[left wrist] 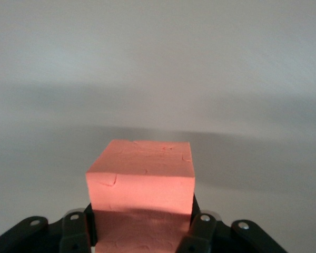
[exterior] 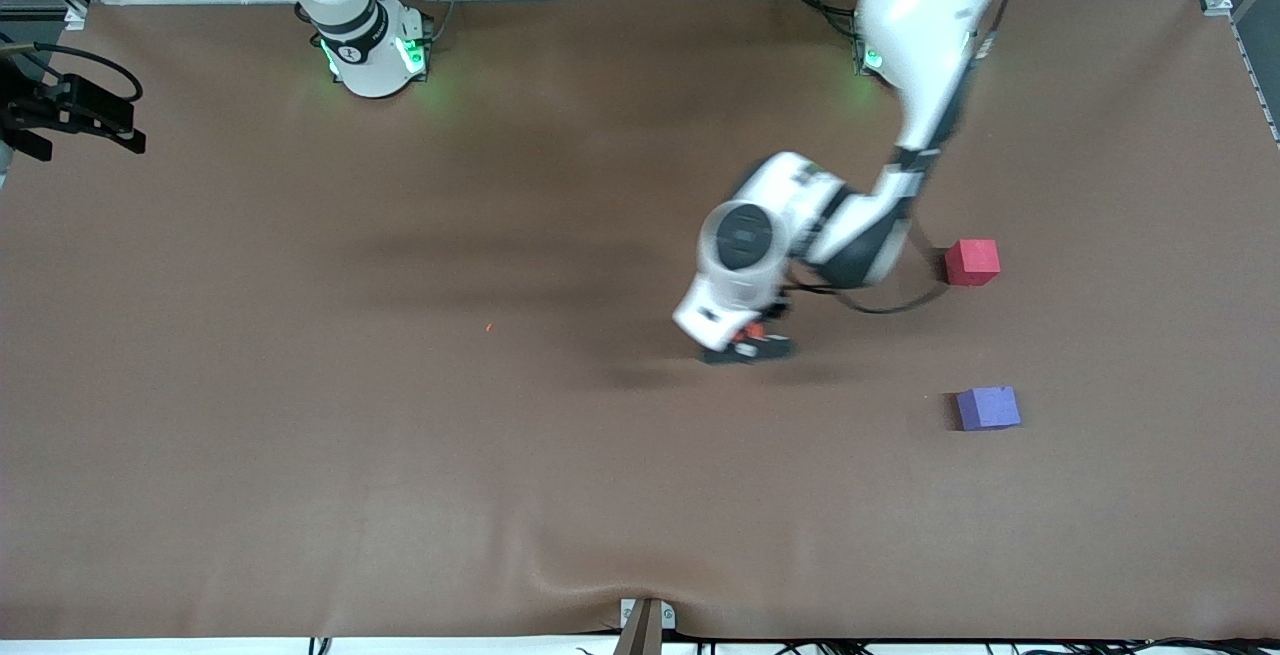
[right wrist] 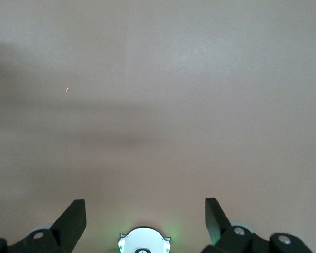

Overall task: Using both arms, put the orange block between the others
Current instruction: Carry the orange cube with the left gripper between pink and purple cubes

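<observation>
step: our left claw (exterior: pixel 748 343) grips the orange block (left wrist: pixel 140 179) above the tabletop (exterior: pixel 400 455).
right claw (right wrist: pixel 145 216): wide open, empty, waiting.
next: we carry it between red cube (exterior: pixel 972 262) and purple cube (exterior: pixel 988 408).

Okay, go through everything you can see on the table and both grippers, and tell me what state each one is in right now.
Small bright orange foam cube: clamped in the left gripper.
Left gripper: shut on the orange cube, low over the table's middle.
Right gripper: open, empty, arm waiting.
Pinkish-red foam cube: resting flat on the brown table, untouched.
Purple foam cube: resting flat, nearer the front camera than the pinkish-red cube, a gap between them.
</observation>
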You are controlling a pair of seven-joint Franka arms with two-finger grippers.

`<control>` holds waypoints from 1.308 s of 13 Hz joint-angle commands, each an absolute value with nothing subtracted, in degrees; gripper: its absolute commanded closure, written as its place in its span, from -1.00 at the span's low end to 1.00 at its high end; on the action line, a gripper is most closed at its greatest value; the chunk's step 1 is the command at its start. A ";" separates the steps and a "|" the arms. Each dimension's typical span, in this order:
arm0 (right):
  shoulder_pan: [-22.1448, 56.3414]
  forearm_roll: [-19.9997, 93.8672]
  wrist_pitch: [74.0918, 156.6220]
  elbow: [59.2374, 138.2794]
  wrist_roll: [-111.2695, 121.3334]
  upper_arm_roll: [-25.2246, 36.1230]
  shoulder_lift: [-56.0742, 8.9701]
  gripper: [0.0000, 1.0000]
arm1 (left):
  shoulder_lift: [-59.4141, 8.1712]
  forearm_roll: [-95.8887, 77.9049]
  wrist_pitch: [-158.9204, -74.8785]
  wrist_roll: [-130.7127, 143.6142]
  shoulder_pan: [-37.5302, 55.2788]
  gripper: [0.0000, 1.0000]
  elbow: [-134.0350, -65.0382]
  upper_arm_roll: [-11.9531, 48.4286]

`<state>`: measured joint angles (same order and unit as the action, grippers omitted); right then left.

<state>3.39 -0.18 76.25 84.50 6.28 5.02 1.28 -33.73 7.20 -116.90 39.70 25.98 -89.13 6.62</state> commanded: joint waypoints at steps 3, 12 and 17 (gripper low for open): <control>3.87 -1.23 76.38 84.90 6.33 5.01 1.76 -1.00 | -21.29 8.35 -117.25 23.76 11.10 1.00 -104.74 7.65; 4.22 -1.05 76.73 84.73 6.68 5.01 1.14 -1.00 | -13.70 9.93 -130.59 8.09 -3.16 1.00 -121.99 7.65; 4.66 -1.14 76.82 84.73 6.50 5.01 1.06 -1.00 | -17.75 11.16 -141.23 7.91 -5.70 1.00 -124.98 7.56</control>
<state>4.10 -0.18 76.44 84.66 6.28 4.82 0.98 -17.07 8.83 -138.16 7.78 -4.35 -123.85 6.89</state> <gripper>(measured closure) 0.000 0.436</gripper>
